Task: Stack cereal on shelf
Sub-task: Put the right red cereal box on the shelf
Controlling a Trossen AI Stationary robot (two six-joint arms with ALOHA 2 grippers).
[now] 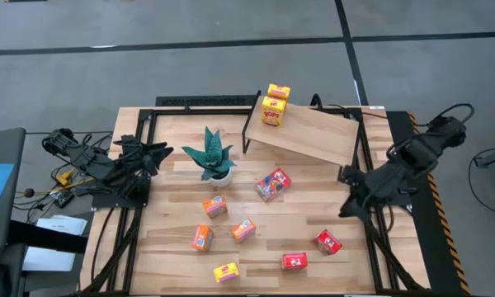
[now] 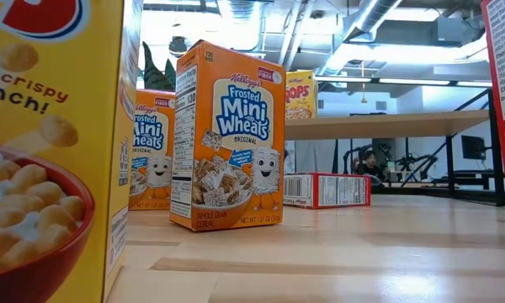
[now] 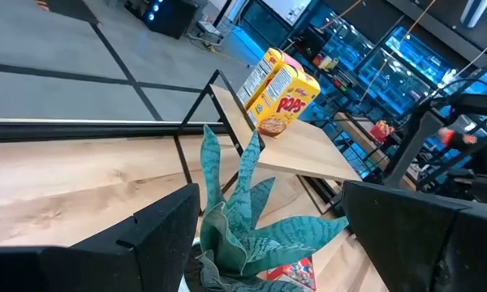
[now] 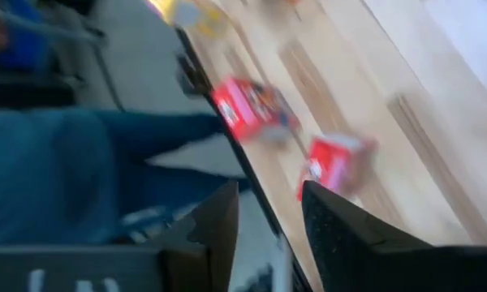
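Standing between boxes and shelf (image 1: 313,132), plant (image 1: 212,157); left end effector (image 1: 158,153) open, right's (image 1: 346,176) state unclear.

Illumination is even and diffuse in the high view; shadows beneath the shelf (image 1: 309,132) and the plant (image 1: 211,157) are soft and short. In the low view, ceiling strip lights (image 2: 421,82) glare white – the background overexposes, and the nearest yellow box (image 2: 42,151) is out of focus. The right wrist view is heavily motion-blurred – two red boxes (image 4: 252,109) smear. The left wrist view is sharp, with blue-tinted background light.
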